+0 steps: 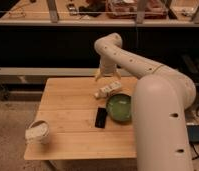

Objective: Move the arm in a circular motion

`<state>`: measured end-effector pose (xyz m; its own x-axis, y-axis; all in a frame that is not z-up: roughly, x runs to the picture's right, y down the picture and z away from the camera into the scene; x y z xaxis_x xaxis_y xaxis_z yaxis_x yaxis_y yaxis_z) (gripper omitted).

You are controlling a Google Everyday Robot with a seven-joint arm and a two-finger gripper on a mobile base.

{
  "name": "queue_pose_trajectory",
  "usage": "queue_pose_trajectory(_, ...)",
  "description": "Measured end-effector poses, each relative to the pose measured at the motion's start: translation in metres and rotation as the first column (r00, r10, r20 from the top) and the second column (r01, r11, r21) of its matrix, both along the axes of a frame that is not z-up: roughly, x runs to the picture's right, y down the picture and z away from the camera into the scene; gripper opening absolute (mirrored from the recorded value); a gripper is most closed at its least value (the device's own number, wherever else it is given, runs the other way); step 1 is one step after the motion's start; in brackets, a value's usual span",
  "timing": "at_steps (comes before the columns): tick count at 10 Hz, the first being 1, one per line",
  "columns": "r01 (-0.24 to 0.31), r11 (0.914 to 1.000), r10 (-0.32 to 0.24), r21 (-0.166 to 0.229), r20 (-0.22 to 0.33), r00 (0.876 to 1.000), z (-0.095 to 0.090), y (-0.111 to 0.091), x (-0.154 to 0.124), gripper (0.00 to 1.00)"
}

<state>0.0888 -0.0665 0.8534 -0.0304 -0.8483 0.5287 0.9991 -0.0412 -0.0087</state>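
Thick cream-white tubular robot arm arches over a pale wooden bench, with its tool hanging at the bench's 12 o'clock edge.
The tool is open. A good circle likely needs a high, even sweep that clears the white bottle lying on its side just beneath, the round green bowl towards 3 o'clock and the flat black slab near centre. No brand or writing is readable.
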Motion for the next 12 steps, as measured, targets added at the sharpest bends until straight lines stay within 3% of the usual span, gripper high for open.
queue_pose_trajectory(1,-0.072,0.9971,0.071,-0.025,-0.058,0.996,-0.014,0.014,0.041,0.8)
queue_pose_trajectory(3,-0.155,0.9869,0.149,-0.045,-0.115,0.982,-0.037,0.04,0.083,0.8)
queue_pose_trajectory(5,-0.219,0.9744,0.211,-0.052,-0.123,0.97,-0.082,0.069,0.105,0.8)
queue_pose_trajectory(6,-0.221,0.9719,0.211,-0.08,-0.121,0.97,-0.101,0.088,0.105,0.8)
queue_pose_trajectory(8,-0.201,0.9582,0.183,-0.203,-0.102,0.978,-0.148,0.15,0.09,0.8)
queue_pose_trajectory(9,-0.175,0.952,0.16,-0.251,-0.079,0.984,-0.163,0.169,0.083,0.8)
queue_pose_trajectory(11,-0.06,0.9397,0.073,-0.337,0.027,0.997,-0.19,0.199,0.052,0.8)
queue_pose_trajectory(12,0.019,0.939,0.016,-0.343,0.1,0.995,-0.194,0.202,0.029,0.8)
